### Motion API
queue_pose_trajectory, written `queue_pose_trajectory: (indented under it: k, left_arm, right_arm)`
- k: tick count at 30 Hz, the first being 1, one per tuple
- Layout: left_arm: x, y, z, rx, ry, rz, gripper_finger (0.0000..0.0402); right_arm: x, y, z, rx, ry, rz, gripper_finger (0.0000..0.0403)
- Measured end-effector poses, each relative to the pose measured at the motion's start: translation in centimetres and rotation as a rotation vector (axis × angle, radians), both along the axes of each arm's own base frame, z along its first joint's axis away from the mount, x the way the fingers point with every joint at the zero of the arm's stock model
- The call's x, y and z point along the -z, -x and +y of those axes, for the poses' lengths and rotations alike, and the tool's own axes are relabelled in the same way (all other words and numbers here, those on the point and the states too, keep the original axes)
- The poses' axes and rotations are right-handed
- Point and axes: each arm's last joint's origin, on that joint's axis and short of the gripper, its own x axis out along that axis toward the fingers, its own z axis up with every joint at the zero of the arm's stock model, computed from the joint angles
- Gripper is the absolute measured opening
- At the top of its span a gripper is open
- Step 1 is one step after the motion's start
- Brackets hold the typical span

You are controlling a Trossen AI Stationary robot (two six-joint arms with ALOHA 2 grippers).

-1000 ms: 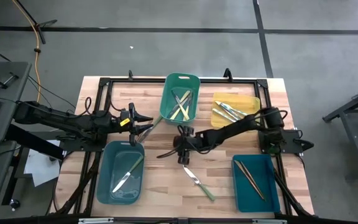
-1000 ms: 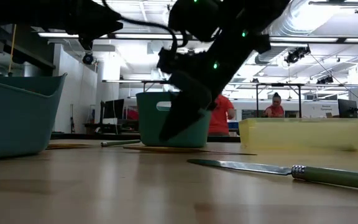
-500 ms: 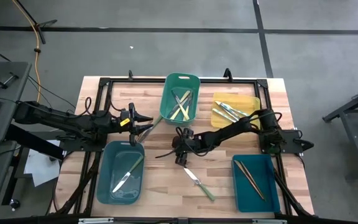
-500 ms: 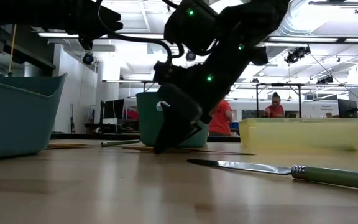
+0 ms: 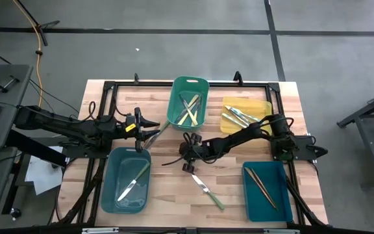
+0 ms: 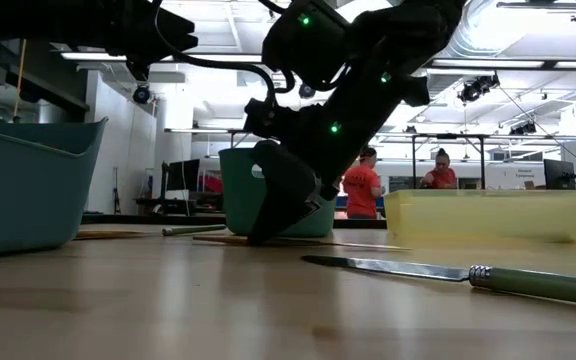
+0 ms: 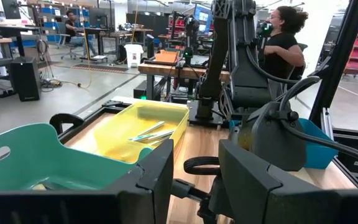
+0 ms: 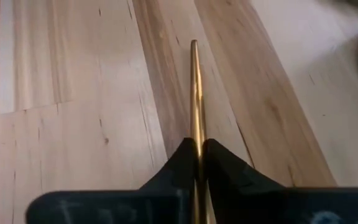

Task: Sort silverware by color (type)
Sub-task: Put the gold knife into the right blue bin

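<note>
A thin brown-gold utensil (image 8: 193, 87) lies flat on the wooden table near its middle, also seen from above (image 5: 172, 160). My right gripper (image 8: 196, 149) reaches in from the table's right, slants down to the tabletop (image 5: 187, 159) and is shut on the utensil. A green-handled knife (image 5: 208, 190) lies nearer the table's front edge (image 6: 448, 271). My left gripper (image 5: 153, 129) waits level at the left, beside the green bin, fingers apart (image 7: 194, 177) with nothing between them. My right gripper pinches the brown utensil's thin shaft (image 8: 194, 134) between its two fingers (image 8: 179, 163), partway along its length. The fingers slant down from the table's right side, and the shaft runs out ahead of them. The utensil lies flat on the table (image 6: 308, 243).
A green bin (image 5: 188, 83) holding pale utensils stands at the far middle. Right of it is a yellow bin (image 5: 265, 104). Teal bins sit near left (image 5: 109, 195) and near right (image 5: 284, 195). A grey utensil (image 5: 162, 129) lies between my left gripper and the green bin. People stand in the room behind.
My right gripper has sunk to the tabletop, shifted slightly toward the table's left edge, and shut on the brown utensil, which still lies flat where it was.
</note>
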Motion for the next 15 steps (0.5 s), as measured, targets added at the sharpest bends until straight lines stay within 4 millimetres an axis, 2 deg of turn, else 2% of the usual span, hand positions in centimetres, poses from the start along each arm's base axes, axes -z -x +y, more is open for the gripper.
queue_pose_trajectory:
  k: [3, 9, 15]
  left_arm:
    - [0.00, 0.00, 0.00, 0.000, 0.000, 0.000, 0.0119]
    - [0.00, 0.00, 0.00, 0.000, 0.000, 0.000, 0.0119]
    - [0.00, 0.00, 0.00, 0.000, 0.000, 0.000, 0.0119]
  right_arm:
    - [0.01, 0.01, 0.00, 0.000, 0.000, 0.002, 0.0014]
    - [0.06, 0.03, 0.00, 0.007, -0.005, 0.002, 0.0033]
    - [0.09, 0.06, -0.02, 0.006, -0.005, 0.003, 0.0014]
